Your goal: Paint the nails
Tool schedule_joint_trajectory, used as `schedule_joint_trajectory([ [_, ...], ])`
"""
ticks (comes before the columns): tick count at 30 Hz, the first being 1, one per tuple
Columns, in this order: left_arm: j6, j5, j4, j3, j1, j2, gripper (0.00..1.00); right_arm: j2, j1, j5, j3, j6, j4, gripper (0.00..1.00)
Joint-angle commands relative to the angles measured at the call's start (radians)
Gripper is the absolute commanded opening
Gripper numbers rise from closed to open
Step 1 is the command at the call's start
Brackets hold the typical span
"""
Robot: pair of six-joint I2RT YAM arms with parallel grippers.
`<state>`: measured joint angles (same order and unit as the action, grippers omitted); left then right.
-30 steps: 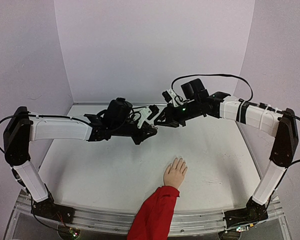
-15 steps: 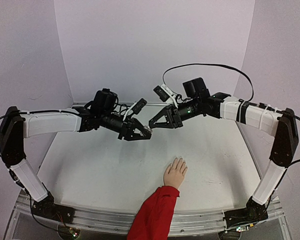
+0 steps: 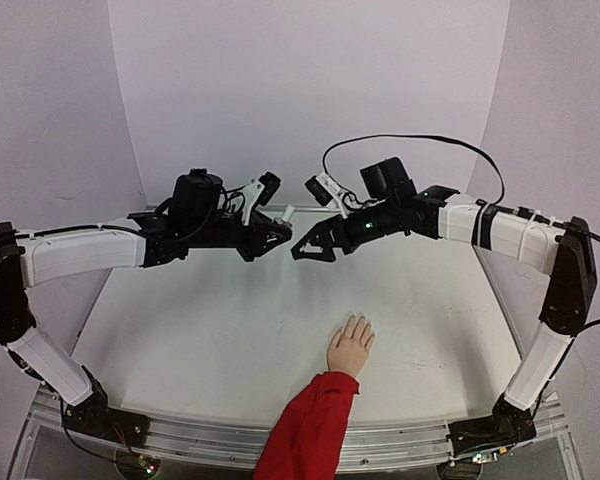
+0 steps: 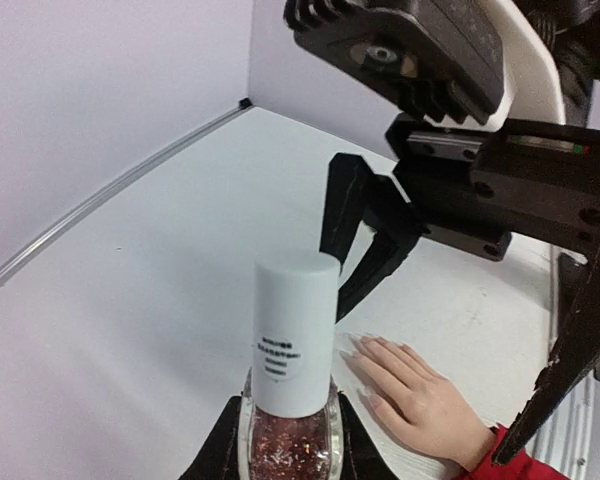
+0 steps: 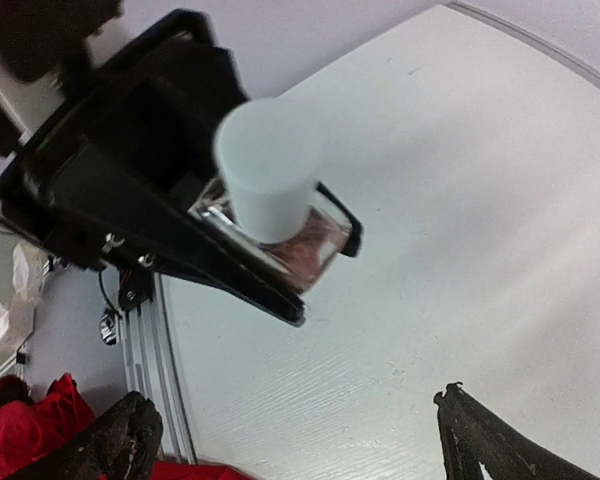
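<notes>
My left gripper (image 4: 290, 445) is shut on a small glass bottle (image 4: 292, 440) of pinkish glitter polish, and its white cap (image 4: 296, 330) is on. In the top view that left gripper (image 3: 278, 222) hangs high over the table's back half. Facing it a short way to the right, my right gripper (image 3: 306, 246) is open and holds nothing. In the right wrist view the right gripper (image 5: 300, 440) has its fingers spread wide, with the bottle (image 5: 305, 245) ahead of them. The pale mannequin hand (image 3: 351, 345) lies flat near the front, its nails (image 4: 365, 345) bare, on a red sleeve (image 3: 310, 425).
The white table (image 3: 200, 340) is closed in by pale walls on the left, back and right. A metal rail (image 3: 410, 440) runs along the near edge between the two arm bases. A black cable (image 3: 410, 145) loops above the right arm.
The right gripper has opened wide. The left gripper, still holding the bottle, has drawn back to the left and risen, so the two grippers now stand slightly apart.
</notes>
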<state>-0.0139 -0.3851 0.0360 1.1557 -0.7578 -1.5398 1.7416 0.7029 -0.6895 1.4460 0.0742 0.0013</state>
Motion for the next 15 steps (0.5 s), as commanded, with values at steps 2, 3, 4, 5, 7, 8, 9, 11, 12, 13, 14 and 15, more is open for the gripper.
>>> schedule_joint_trajectory([
  [2,-0.064,0.348,0.07,0.013,-0.049,0.005,0.0,-0.142,0.002,0.359,-0.056,0.291,0.107,0.98],
  [3,-0.062,0.372,0.073,0.019,-0.056,-0.001,0.0,-0.152,0.001,0.4,-0.068,0.337,0.119,0.98],
  [4,-0.061,0.375,0.075,0.024,-0.059,-0.009,0.0,-0.156,0.0,0.401,-0.065,0.372,0.12,0.98],
  [5,-0.06,0.407,0.079,0.03,-0.064,-0.015,0.0,-0.159,0.001,0.371,-0.07,0.409,0.14,0.98],
  [7,-0.056,0.435,0.086,0.042,-0.074,-0.03,0.0,-0.163,0.004,0.351,-0.103,0.531,0.211,0.97],
  [8,-0.056,0.441,0.089,0.05,-0.079,-0.037,0.0,-0.163,0.007,0.338,-0.12,0.575,0.249,0.95],
  [9,-0.053,0.45,0.09,0.055,-0.083,-0.044,0.0,-0.16,0.014,0.351,-0.123,0.604,0.26,0.93],
  [11,-0.052,0.451,0.096,0.06,-0.089,-0.055,0.0,-0.152,0.025,0.393,-0.117,0.645,0.25,0.9],
  [12,-0.053,0.448,0.098,0.062,-0.092,-0.058,0.0,-0.148,0.028,0.398,-0.111,0.653,0.249,0.87],
  [13,-0.055,0.447,0.099,0.064,-0.096,-0.062,0.0,-0.146,0.031,0.413,-0.105,0.663,0.248,0.85],
  [14,-0.06,0.442,0.101,0.063,-0.099,-0.063,0.0,-0.148,0.033,0.433,-0.101,0.673,0.249,0.84],
  [15,-0.061,0.438,0.103,0.061,-0.101,-0.064,0.0,-0.144,0.035,0.449,-0.095,0.681,0.248,0.82],
])
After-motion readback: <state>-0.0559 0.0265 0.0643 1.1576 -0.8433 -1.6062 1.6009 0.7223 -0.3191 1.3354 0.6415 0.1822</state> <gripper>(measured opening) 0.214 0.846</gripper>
